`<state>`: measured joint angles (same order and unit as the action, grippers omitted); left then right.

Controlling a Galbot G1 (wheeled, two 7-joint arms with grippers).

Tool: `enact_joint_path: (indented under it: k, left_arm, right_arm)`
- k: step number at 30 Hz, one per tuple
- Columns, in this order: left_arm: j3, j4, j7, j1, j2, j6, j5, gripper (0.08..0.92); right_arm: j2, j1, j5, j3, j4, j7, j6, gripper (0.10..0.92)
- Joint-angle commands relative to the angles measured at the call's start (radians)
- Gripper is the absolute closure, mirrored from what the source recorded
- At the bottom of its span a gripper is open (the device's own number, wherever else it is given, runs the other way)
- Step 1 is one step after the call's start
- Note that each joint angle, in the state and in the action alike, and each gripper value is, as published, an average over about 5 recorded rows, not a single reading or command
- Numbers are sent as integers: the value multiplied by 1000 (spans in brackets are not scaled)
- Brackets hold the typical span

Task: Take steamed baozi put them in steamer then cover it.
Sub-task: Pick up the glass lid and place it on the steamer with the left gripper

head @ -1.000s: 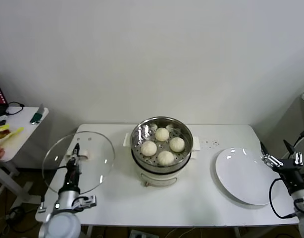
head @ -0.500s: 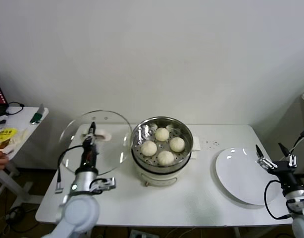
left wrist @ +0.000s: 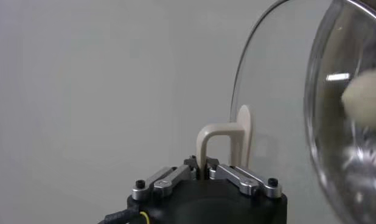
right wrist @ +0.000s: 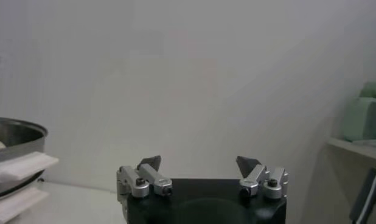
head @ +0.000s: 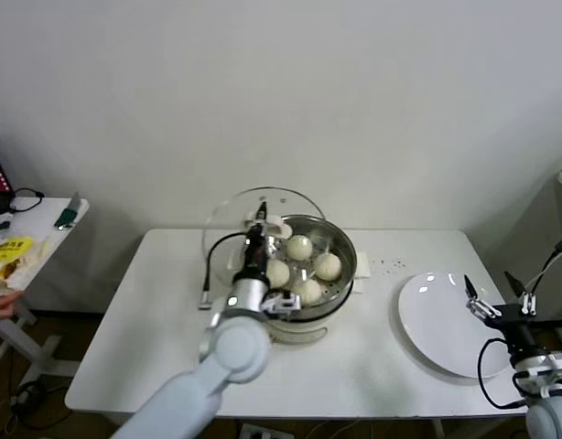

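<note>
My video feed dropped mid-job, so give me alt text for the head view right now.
The left gripper holds the glass cover by its handle, tilted over the near-left rim of the steamer, which holds four baozi. The right gripper hangs open by the white plate on the table.

I can't read any text, label, brand, number or sign in these views. The yellow packet (head: pixel 8 253) on the small white side table (head: pixel 52 230) has markings too blurred to make out. Nothing legible on the round shiny stainless-steel steamer basket (head: pixel 340 245), the flat white plate (head: pixel 441 325) or the white bench (head: pixel 372 366).
</note>
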<state>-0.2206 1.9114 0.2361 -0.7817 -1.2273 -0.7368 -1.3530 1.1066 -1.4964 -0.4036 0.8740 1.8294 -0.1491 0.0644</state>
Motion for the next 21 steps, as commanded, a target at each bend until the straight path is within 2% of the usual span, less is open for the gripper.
enact_joint_path:
  k: [1, 6, 13, 21]
  left_arm:
    - [-143, -231, 74, 115, -269, -49, -93, 849]
    - [-113, -297, 74, 92, -304, -49, -117, 849]
    - [-77, -340, 81, 83, -285, -49, -119, 849]
    - [-46, -330, 83, 67, -260, -49, -115, 849]
  right_arm:
    - [23, 10, 33, -14, -18, -1, 4, 203]
    - [28, 16, 42, -19, -26, -1, 8, 203]
    - [27, 19, 43, -18, -31, -4, 11, 203]
    - [24, 31, 46, -27, -33, -4, 10, 203]
